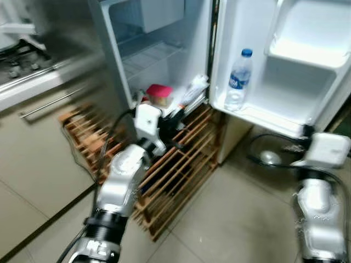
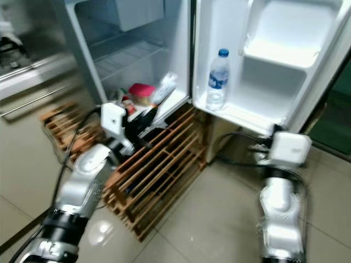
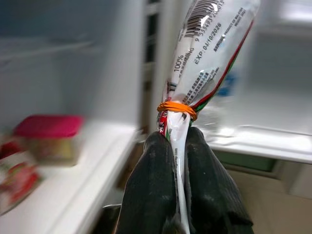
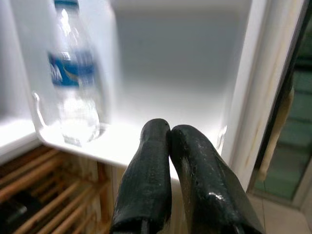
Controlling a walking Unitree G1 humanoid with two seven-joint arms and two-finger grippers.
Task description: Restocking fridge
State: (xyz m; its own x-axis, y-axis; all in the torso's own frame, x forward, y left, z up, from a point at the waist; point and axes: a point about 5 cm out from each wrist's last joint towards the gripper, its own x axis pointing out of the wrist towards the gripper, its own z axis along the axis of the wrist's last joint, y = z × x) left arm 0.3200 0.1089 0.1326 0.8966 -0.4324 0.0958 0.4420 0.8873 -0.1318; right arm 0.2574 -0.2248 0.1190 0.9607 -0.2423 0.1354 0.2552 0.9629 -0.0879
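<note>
**Left gripper holds packet at open fridge**

Your left gripper (image 3: 178, 161) has its 2 black fingers (image 3: 151, 185) clamped on the twisted neck of a white printed plastic food packet (image 3: 204, 63), just under the orange rubber band (image 3: 177, 108) that ties it. In the head views the packet (image 1: 193, 90) sticks up at the front edge of the white fridge's bottom shelf (image 1: 189, 107), near the hinge side, tilted toward the door.

You see a red-lidded clear plastic tub (image 1: 159, 94) sitting on that same shelf, just beside the packet on its left. A blurred red and white wrapped item (image 3: 12, 180) lies near the tub in the left wrist view; you cannot tell what it is.

Your right gripper (image 4: 168, 131) has its fingers pressed together with nothing between them, pointing at the lower shelf of the open white fridge door (image 1: 274, 118). A clear plastic water bottle with a blue cap and blue label (image 1: 238, 82) stands upright in that door shelf at its hinge end.

A slatted wooden pallet (image 1: 181, 164) lies on the tiled floor (image 1: 230, 219) under the fridge, below your left arm. A steel kitchen counter (image 1: 33, 76) runs along the left. Head views are motion-blurred.
</note>
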